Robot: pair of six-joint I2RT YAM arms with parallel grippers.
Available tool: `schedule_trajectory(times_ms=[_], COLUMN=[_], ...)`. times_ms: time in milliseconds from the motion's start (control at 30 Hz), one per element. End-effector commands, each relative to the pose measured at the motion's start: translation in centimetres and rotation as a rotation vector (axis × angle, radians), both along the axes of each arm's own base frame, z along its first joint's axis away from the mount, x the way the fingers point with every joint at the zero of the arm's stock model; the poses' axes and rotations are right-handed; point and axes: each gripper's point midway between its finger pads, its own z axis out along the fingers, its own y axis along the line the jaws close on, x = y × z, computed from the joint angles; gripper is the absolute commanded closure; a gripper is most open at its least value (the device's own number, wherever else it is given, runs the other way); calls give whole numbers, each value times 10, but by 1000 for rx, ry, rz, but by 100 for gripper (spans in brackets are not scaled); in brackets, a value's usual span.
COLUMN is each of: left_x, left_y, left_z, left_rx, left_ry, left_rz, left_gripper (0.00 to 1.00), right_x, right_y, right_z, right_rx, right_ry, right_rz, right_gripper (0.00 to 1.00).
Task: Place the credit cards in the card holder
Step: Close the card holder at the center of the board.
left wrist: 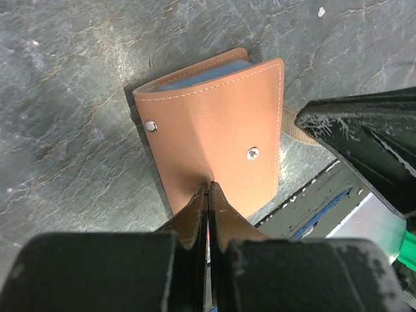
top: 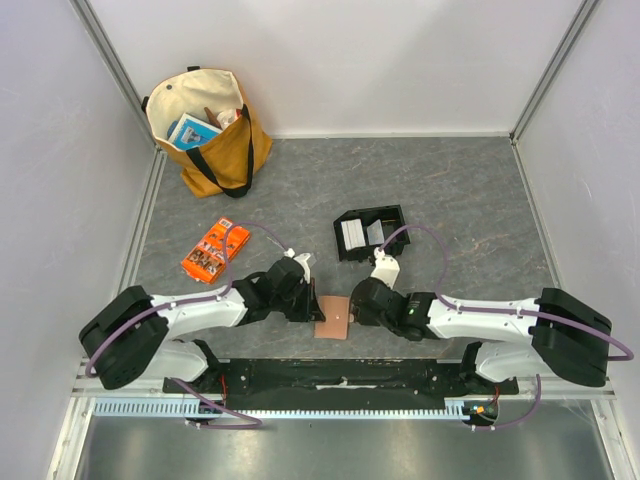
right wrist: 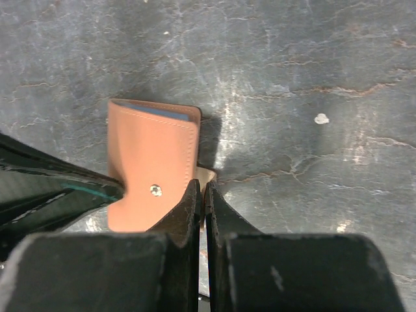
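Note:
The tan-brown card holder point(top: 334, 320) lies near the table's front edge, between both grippers. In the left wrist view it point(left wrist: 221, 130) is folded, with two snaps up and the light-blue inner face showing at its far edge. My left gripper point(left wrist: 208, 185) is shut, pinching the creased middle of its near edge. My right gripper point(right wrist: 206, 185) is shut on the pale strap tab point(right wrist: 207, 173) sticking out beside the holder point(right wrist: 153, 159). The white credit cards point(top: 352, 236) sit in the black tray point(top: 371, 212), apart from both grippers.
An orange printed packet point(top: 213, 249) lies to the left. A yellow tote bag point(top: 210, 130) with items inside stands at the back left. The black base rail point(top: 340, 375) runs just in front of the card holder.

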Motion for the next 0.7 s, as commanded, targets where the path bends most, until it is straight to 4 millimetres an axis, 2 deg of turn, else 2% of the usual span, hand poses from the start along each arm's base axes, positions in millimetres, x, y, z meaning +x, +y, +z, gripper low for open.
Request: schedule_trajectory(times_ms=[0, 167, 300, 433, 467, 500, 667], left_x=[9, 6, 3, 1, 1, 0, 1], left_y=[-11, -11, -10, -5, -5, -5, -4], left_z=[1, -11, -14, -16, -17, -18, -18], left_rx=[3, 38, 46, 53, 55, 56, 59], left_ry=[-15, 4, 8, 11, 13, 18, 13], left_rz=[23, 33, 36, 47, 47, 44, 46], left_gripper=[98, 98, 98, 98, 98, 98, 98], right_x=[9, 10, 7, 7, 8, 9, 12], right_y=[28, 43, 53, 59, 59, 61, 53], right_z=[25, 24, 4, 3, 6, 12, 42], right_rx=[90, 100, 64, 66, 72, 84, 133], right_ry=[-32, -19, 33, 35, 25, 10, -50], right_rz=[27, 58, 80, 103, 107, 116, 116], right_gripper=[95, 95, 95, 92, 88, 80, 58])
